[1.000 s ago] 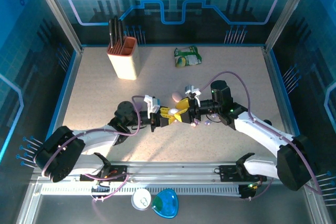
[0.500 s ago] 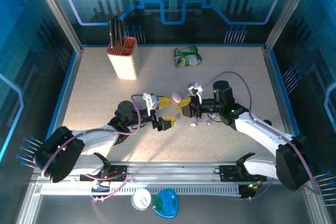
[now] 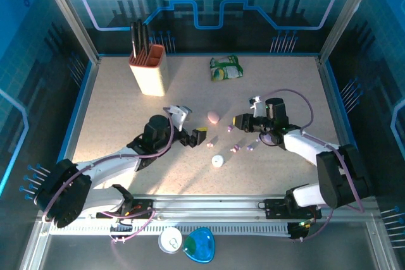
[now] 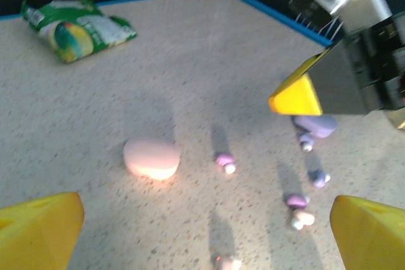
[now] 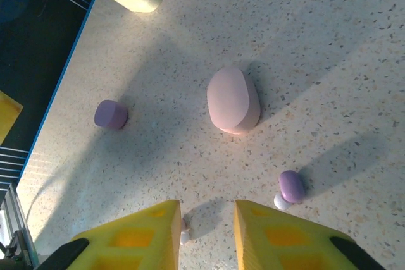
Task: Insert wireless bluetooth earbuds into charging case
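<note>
Little of the job looks done. The earbuds (image 4: 225, 161) lie loose on the table (image 3: 120, 112), scattered near the pink case (image 4: 151, 158) and the lilac case (image 4: 315, 124). As far as I can tell none sits in a case (the pink one looks shut), so every bud is yet to be picked up and seated. The left gripper (image 4: 205, 226) is spread wide and empty. The right gripper (image 5: 205, 210) has its fingers close together with a bare gap, pinching nothing. The left wrist view tells lilac buds from paler ones and shows the lilac case tucked under the right finger. The top view adds a white case (image 3: 217, 160) nearer the bases.
</note>
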{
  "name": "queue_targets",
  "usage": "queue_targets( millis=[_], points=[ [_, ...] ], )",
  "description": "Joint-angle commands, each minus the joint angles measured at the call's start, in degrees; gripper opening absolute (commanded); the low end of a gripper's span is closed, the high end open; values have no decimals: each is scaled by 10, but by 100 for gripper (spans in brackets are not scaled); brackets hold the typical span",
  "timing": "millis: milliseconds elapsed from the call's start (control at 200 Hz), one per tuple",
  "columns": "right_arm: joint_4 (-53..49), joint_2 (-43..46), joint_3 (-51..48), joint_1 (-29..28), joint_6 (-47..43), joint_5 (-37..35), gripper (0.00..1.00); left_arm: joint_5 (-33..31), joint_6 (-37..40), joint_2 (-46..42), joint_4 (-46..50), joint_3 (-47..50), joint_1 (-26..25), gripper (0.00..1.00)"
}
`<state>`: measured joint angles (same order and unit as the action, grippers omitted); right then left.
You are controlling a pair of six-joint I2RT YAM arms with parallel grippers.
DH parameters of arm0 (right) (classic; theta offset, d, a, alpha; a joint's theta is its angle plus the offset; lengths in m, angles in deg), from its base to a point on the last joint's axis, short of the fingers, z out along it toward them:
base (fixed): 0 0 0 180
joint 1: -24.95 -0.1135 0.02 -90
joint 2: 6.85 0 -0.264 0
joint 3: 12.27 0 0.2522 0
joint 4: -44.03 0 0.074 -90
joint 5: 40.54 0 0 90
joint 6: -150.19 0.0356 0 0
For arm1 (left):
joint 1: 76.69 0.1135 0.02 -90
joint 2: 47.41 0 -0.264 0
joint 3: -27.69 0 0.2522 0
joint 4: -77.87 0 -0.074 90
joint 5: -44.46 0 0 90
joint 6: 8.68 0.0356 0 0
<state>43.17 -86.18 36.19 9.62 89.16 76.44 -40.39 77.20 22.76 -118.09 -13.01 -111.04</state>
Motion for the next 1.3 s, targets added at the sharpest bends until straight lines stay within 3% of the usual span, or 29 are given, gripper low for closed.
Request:
queue_targets(
  millis=[0, 135, 325, 455, 675, 910, 1061, 1216, 1296],
  points=[
    [-20, 16, -2, -6, -10, -7, 34, -48, -8, 3, 47, -22, 3, 99],
    [-114, 59, 1, -45, -70, -51, 50, -59, -56, 5, 116, -45, 31, 99],
    [-293, 90, 51, -181, -148, -215, 81, -50, -145, 7, 163, -58, 96, 99],
    [-369, 50, 91, -272, -147, -277, 89, -57, -168, 4, 174, -55, 125, 99],
    [-436, -73, 175, -376, -71, -360, 89, -72, -179, 3, 194, -59, 146, 99],
    [-478, -181, 238, -425, -66, -413, 85, -68, -180, -16, 189, -39, 148, 99],
    [-469, -203, 247, -425, -64, -391, 77, -73, -174, -34, 193, -28, 148, 99],
    [-471, -203, 246, -425, -62, -387, 63, -77, -170, -46, 196, -22, 149, 99],
    [-475, -196, 246, -424, -63, -397, 52, -81, -167, -46, 195, -20, 149, 99]
  ],
)
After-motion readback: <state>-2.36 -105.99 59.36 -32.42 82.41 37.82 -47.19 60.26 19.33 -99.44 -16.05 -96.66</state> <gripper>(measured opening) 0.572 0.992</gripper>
